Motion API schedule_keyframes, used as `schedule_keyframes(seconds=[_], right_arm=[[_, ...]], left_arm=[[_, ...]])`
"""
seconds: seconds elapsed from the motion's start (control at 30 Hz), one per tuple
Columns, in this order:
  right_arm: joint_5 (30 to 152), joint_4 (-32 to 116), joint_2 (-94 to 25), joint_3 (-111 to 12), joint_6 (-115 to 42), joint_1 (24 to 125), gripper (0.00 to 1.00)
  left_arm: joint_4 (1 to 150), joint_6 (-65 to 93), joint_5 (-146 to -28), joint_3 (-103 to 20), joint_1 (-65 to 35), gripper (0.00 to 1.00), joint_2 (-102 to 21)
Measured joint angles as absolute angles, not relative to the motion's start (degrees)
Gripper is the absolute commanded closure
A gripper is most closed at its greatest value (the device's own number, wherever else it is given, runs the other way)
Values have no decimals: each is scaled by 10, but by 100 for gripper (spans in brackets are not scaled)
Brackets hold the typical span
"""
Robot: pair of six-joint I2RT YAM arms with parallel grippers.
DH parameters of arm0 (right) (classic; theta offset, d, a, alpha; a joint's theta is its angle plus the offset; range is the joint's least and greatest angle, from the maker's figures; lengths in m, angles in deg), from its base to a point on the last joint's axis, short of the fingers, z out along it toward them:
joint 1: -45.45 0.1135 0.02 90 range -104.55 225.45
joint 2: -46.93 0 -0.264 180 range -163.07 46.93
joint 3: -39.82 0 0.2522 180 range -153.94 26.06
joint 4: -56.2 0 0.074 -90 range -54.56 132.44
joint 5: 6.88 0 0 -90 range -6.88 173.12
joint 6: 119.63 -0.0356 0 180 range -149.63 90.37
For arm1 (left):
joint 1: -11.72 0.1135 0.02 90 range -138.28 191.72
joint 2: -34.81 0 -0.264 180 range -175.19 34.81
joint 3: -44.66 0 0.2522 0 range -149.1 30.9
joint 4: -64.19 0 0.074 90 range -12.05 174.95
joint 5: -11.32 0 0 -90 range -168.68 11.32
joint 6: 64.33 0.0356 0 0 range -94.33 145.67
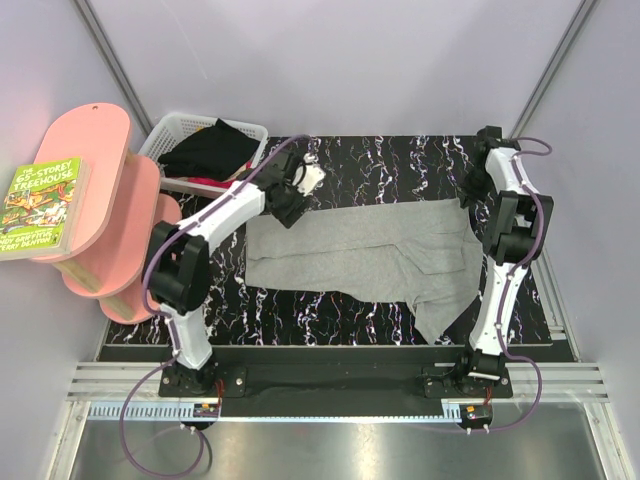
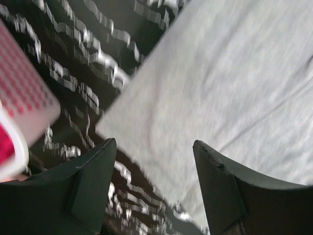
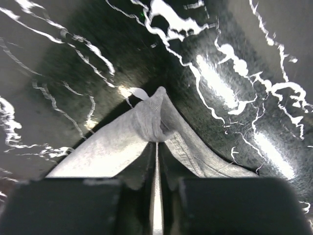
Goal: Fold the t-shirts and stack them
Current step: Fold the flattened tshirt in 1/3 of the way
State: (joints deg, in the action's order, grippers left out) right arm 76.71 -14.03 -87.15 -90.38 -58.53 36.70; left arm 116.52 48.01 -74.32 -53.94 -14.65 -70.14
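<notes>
The light heather-grey t-shirt [image 1: 370,258] lies spread across the middle of the black marbled table [image 1: 390,160]. My left gripper [image 1: 288,203] is open above the shirt's far left corner; in the left wrist view the grey cloth [image 2: 220,83] lies between and beyond the fingertips [image 2: 102,161]. My right gripper [image 1: 472,190] is shut on the shirt's far right corner; the right wrist view shows a pinched grey fold [image 3: 156,122] at the closed fingers. The black t-shirt [image 1: 208,150] lies bunched in the white lattice basket [image 1: 172,128].
A pink tiered shelf [image 1: 100,200] with a green book [image 1: 40,205] stands at the left. The basket sits at the far left corner of the table. Grey walls enclose the back and sides.
</notes>
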Motion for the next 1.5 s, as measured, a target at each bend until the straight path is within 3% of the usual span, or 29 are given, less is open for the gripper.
schedule_keyframes(seconds=[0.1,0.2,0.33,0.43,0.57,0.67,1.07,1.27,1.5], right_arm=[[767,-142,-862,-910,-581,369,75],[761,-144,-824,-898,-569,380,72],[740,-125,-717,-818,-552,441,72],[722,-121,-638,-755,-541,547,73],[722,-110,-609,-693,-534,681,75],[721,-113,-614,-638,-534,715,78],[695,-112,-659,-635,-550,628,82],[708,-91,-716,-639,-563,560,84],[724,-86,-761,-678,-567,546,85]], left_arm=[[1164,475,-755,-582,-159,32,-749],[1165,474,-761,-612,-168,32,-817],[1177,472,-764,-633,-165,32,-878],[1171,475,-764,-643,-162,32,-880],[1170,475,-766,-632,-154,32,-883],[1153,474,-769,-612,-151,32,-872],[1132,475,-770,-472,-133,32,-770],[1143,474,-769,-445,-132,30,-709],[1145,475,-769,-419,-131,30,-642]])
